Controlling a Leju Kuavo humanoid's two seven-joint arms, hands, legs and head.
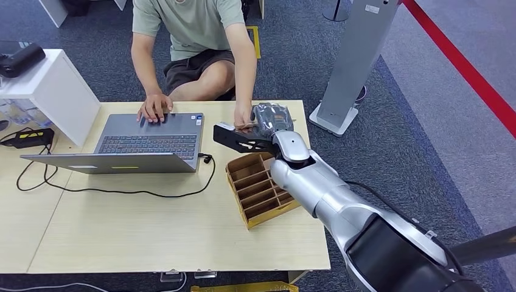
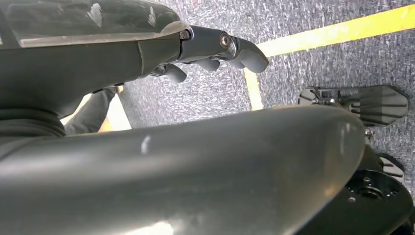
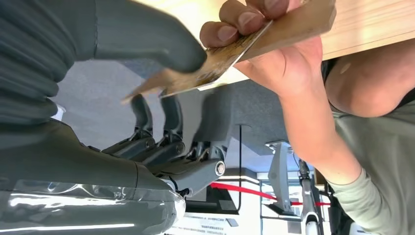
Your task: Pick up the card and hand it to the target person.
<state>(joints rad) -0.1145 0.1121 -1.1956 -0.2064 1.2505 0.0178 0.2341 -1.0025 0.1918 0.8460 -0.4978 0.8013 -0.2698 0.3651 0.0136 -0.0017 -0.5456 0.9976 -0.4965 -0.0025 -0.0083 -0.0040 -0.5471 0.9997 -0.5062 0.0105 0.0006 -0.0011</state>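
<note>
Card (image 3: 210,68): I see it up by the far edge of the desk (image 1: 152,231), with my thumb pressing on it and a person's hand (image 3: 274,54) pinching its other end.
Right hand (image 1: 271,118): holding the card, reached out past the wooden sorter box (image 1: 258,188).
Left hand (image 2: 210,54): fingers held out, only slightly bent, holding nothing, hanging over the carpet.
Person (image 1: 188,36): sits across the desk, other hand on the laptop (image 1: 146,143).

My head camera looks down at the bench (image 1: 152,231); my right wrist camera sits very close, both seeing the person's hand (image 1: 244,120).
</note>
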